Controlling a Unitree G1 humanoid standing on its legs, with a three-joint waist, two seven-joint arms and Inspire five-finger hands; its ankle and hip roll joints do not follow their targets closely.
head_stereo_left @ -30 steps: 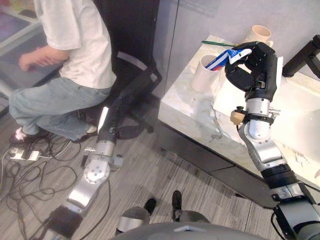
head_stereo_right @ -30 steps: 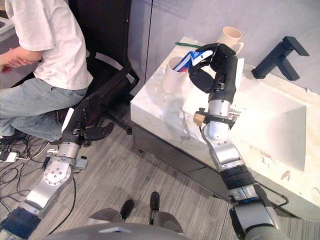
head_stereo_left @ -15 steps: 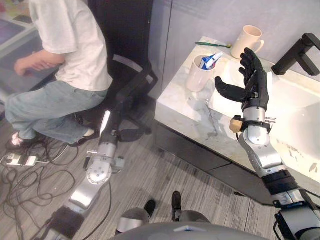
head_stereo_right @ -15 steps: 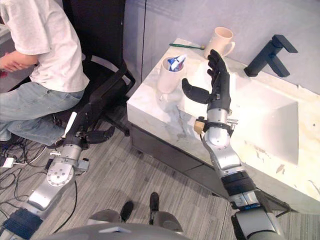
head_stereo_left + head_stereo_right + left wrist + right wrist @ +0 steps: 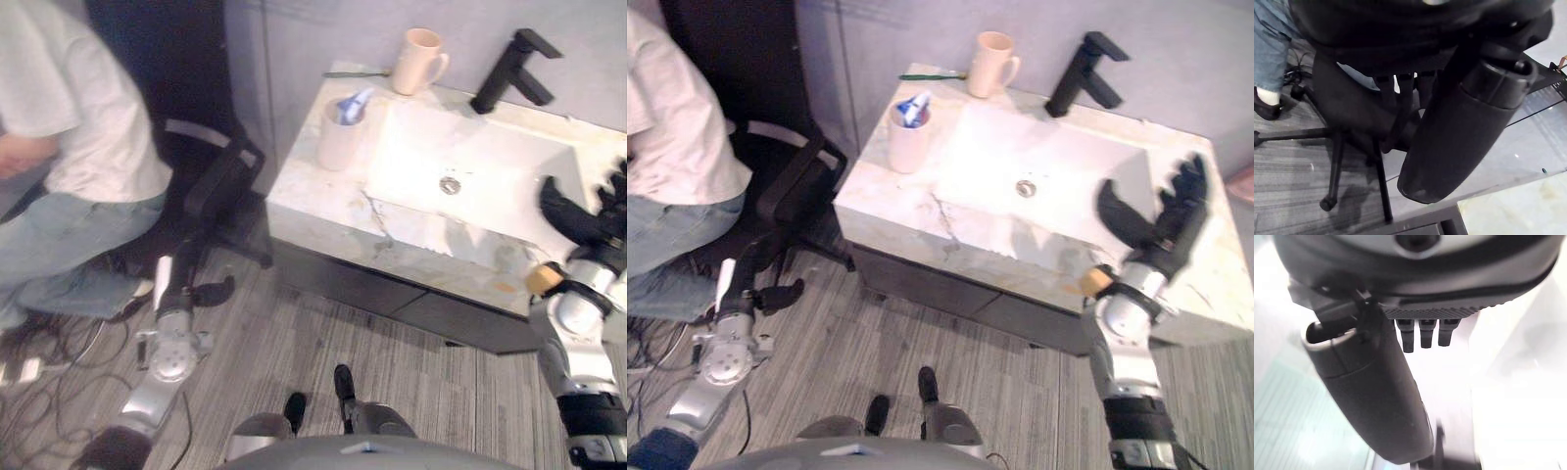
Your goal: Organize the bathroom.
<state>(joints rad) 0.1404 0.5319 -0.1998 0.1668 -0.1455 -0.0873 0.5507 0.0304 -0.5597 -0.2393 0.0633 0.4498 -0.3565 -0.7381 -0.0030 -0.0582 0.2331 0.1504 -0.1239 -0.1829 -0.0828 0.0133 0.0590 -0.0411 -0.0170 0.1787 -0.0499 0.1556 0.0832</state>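
Currently right hand spread empty over sink; toothpaste in cup, mug, faucet behind; left hand relaxed by chair.

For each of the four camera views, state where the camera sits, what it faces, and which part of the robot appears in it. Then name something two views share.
Left eye view: on the head, looking down at the sink counter; left hand low by the chair, right hand open at the counter's right end.
Right eye view: beside it, same scene; tumbler, mug, tap.
Left wrist view: on the left wrist, facing the office chair and floor; thumb.
Right wrist view: on the right wrist, facing bright white surface; thumb.
Shared: both eye views show the seated person.
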